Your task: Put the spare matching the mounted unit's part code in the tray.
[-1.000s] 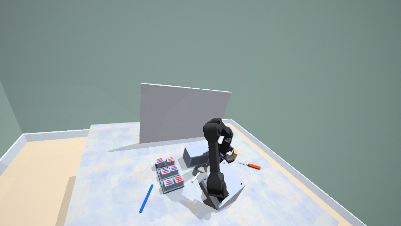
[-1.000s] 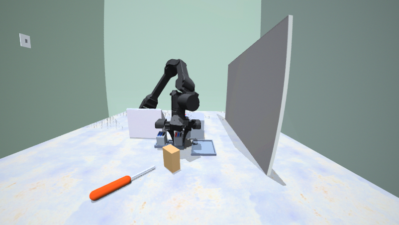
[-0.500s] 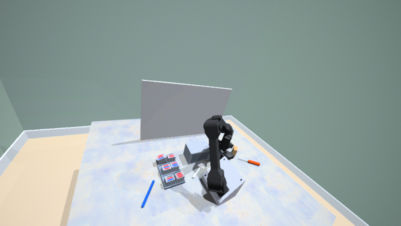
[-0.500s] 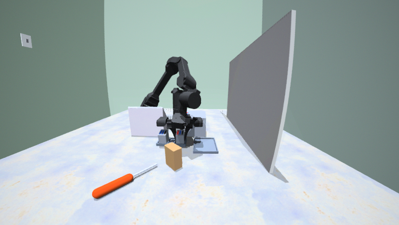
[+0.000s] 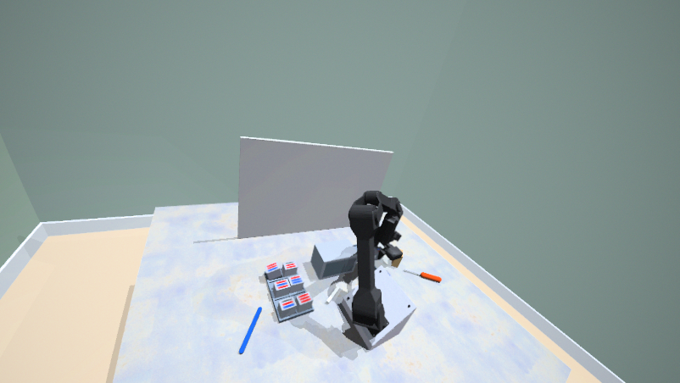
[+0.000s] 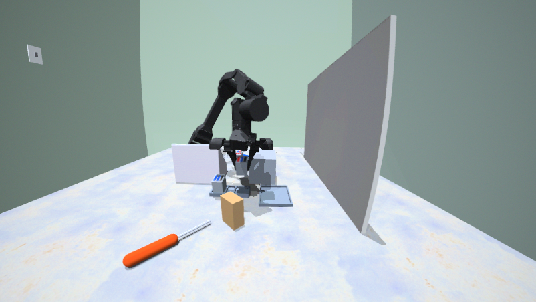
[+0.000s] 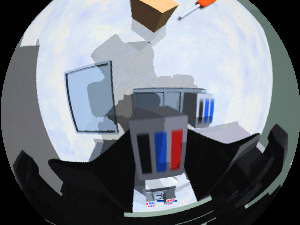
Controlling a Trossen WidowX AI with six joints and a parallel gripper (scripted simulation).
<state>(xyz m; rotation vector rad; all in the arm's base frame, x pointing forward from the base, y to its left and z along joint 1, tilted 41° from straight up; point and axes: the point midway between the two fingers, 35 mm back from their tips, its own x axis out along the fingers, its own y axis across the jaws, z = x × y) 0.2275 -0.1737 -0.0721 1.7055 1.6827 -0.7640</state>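
My gripper (image 6: 242,167) (image 7: 153,129) is shut on a grey block with black, blue and red bars on one face. It holds this block (image 6: 241,168) (image 7: 159,168) upright above a low two-part holder (image 6: 242,194). A second grey block (image 6: 218,184) (image 7: 204,110) with black and blue bars stands in the holder's other part. The shallow blue-grey tray (image 6: 275,205) (image 7: 90,96) lies beside the holder and is empty. In the top view, several striped grey units, such as one unit (image 5: 304,300), sit on a dark rack. The fingers are hidden there behind the arm.
A tan block (image 5: 397,261) (image 6: 232,212) (image 7: 152,13) and an orange screwdriver (image 5: 431,277) (image 6: 150,250) (image 7: 206,3) are near the holder. A grey box (image 5: 333,259) (image 6: 266,165) stands behind the gripper. A tall grey panel (image 5: 309,185) (image 6: 345,123) stands beyond the tray. A blue rod (image 5: 250,330) lies near the rack.
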